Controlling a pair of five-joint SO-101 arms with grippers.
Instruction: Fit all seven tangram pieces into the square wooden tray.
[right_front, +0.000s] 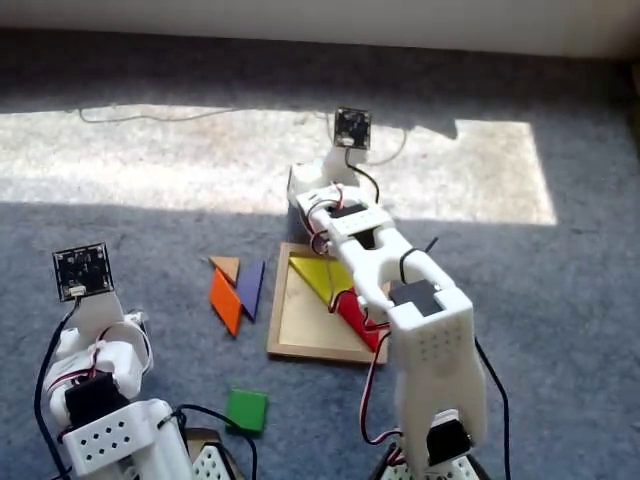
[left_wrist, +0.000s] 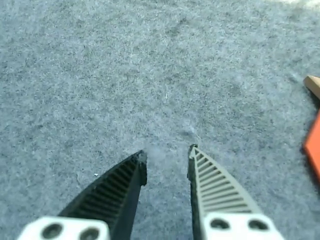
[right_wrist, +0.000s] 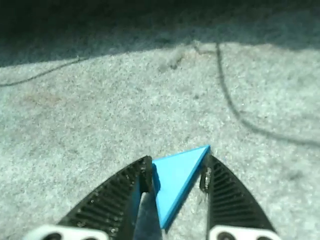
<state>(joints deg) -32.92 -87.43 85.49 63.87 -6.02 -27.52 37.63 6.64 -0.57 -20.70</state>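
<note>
Red piece (right_front: 360, 325) half under right arm (right_front: 400, 270); orange piece (left_wrist: 315, 147) cut by edge.

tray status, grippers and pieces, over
Left gripper open over carpet. Right gripper open around blue triangle, past tray. Yellow, red in tray; orange, purple, tan, green on carpet. Right arm spans tray.

Surface: fuzzy grey surface (left_wrist: 125, 65), kinda carpet-like
End effector: left end effector (left_wrist: 167, 151) over it, jaws spread apart, nothing between them
Off to the side: orange piece (left_wrist: 314, 150) lying flat, cut off by the edge
Near it: tan piece (left_wrist: 313, 85), just a corner showing
</note>
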